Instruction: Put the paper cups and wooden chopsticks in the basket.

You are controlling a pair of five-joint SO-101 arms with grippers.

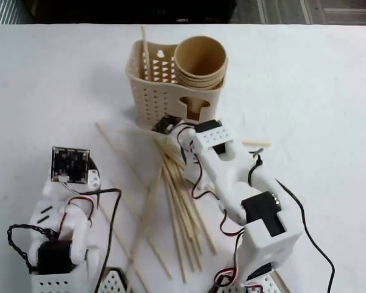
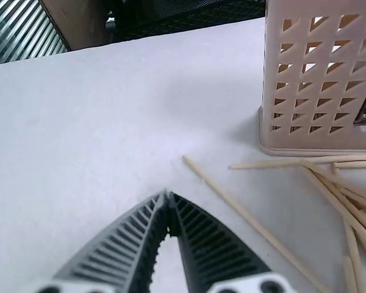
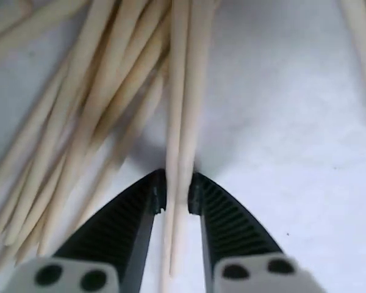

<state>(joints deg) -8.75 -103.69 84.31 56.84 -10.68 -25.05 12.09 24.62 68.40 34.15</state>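
Our right end effector [image 3: 177, 190] is pinched down narrow on two chopsticks [image 3: 183, 110], which run side by side straight between its fingers [image 3: 134, 220]. The other loose chopsticks [image 3: 91, 104] fan out just beside them on the white bench [image 3: 293, 122].

In the high view we see those loose chopsticks [image 1: 178, 207] spread over the bench [image 1: 305, 91] between the two arms, in front of the basket [image 1: 151, 91]. The right arm is stretched over the far end of the pile, close to the basket's front wall.

The paper cups [image 1: 200, 61] are stacked together inside the basket at its right side. A single chopstick [image 1: 145, 49] stands upright in the left part, poking above the rim. One stray stick [image 1: 256, 143] lies by itself just right of the right arm.

Our left end effector [image 2: 168, 201] is closed as well, tips touching with nothing in them. It sits over bare bench off to the left of the basket [image 2: 320, 79]. The nearest chopstick [image 2: 244, 213] lies beside it, not touching.
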